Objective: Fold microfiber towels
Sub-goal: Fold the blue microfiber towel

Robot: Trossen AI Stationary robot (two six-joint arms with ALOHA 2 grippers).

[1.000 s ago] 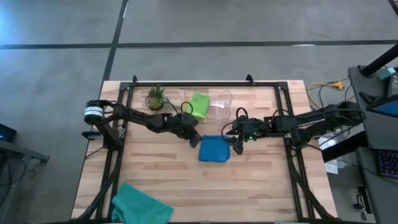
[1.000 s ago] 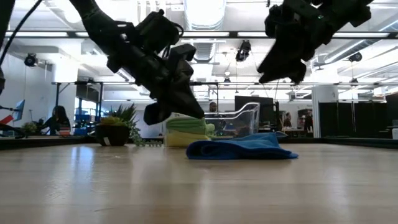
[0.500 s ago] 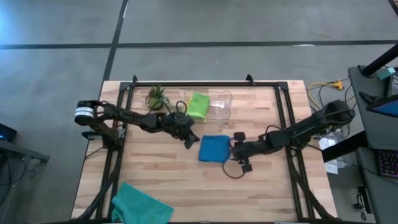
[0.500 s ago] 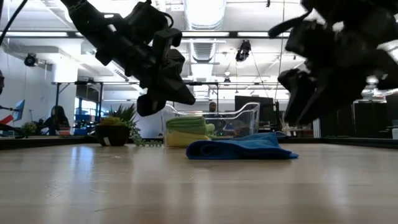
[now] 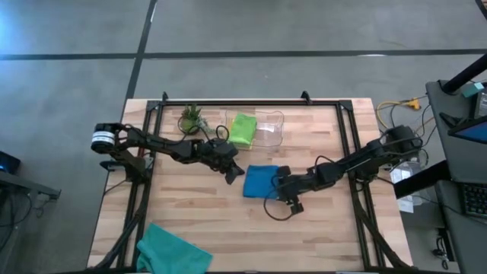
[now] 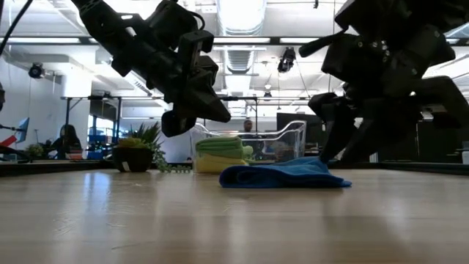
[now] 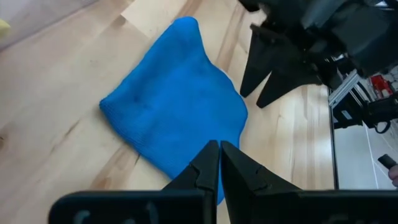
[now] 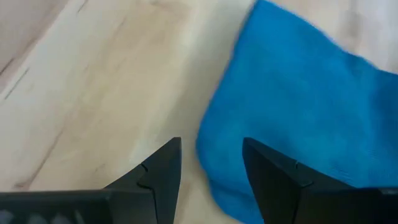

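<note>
Wooden counter [image 5: 198, 221] in a bright open workshop holds a folded blue towel [image 5: 259, 182] at centre. Since a moment ago, the right gripper [image 5: 278, 192] has dropped to the towel's near right corner, fingers spread, apparently gripping nothing. Left gripper [image 5: 233, 175] hovers closed, empty, beside the towel.
</note>
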